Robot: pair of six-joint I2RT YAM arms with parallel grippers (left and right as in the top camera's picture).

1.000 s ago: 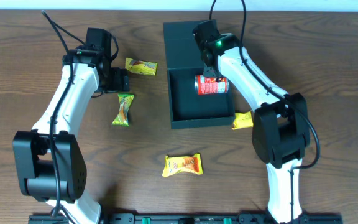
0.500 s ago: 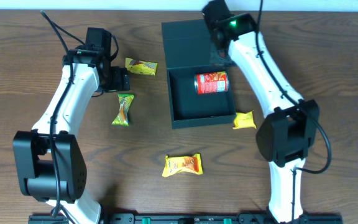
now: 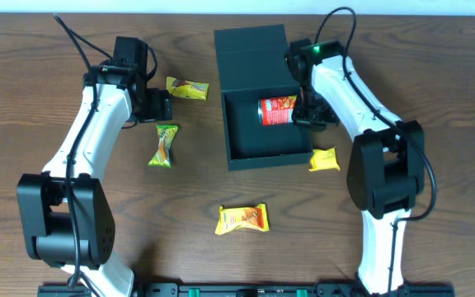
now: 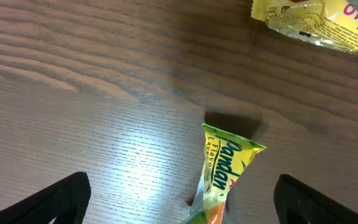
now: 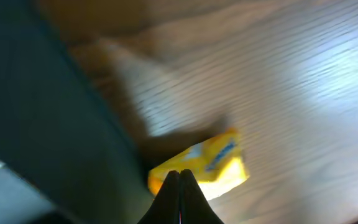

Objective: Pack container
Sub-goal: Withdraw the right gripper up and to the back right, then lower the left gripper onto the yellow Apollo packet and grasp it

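Note:
The dark teal container (image 3: pixel 231 124) stands open at mid-table, its flap lid (image 3: pixel 250 48) lying flat behind it. A red can (image 3: pixel 279 110) lies inside. My right gripper (image 3: pixel 313 115) hovers over the container's right wall, shut and empty; in its wrist view the closed fingertips (image 5: pixel 179 177) sit above a yellow packet (image 5: pixel 207 163) beside the dark wall (image 5: pixel 42 124). That yellow packet (image 3: pixel 323 159) lies just right of the container. My left gripper (image 3: pixel 157 107) is open above a green-yellow Pandan packet (image 3: pixel 163 144), which shows between its fingers (image 4: pixel 182 190) in the left wrist view (image 4: pixel 229 165).
Another yellow packet (image 3: pixel 186 87) lies left of the container and shows in the left wrist view (image 4: pixel 316 18). A yellow-orange packet (image 3: pixel 242 219) lies on the wooden table near the front edge.
My right arm left the red can in the container, swung back over the lid, then came round to the container's right wall. The left arm has not moved.

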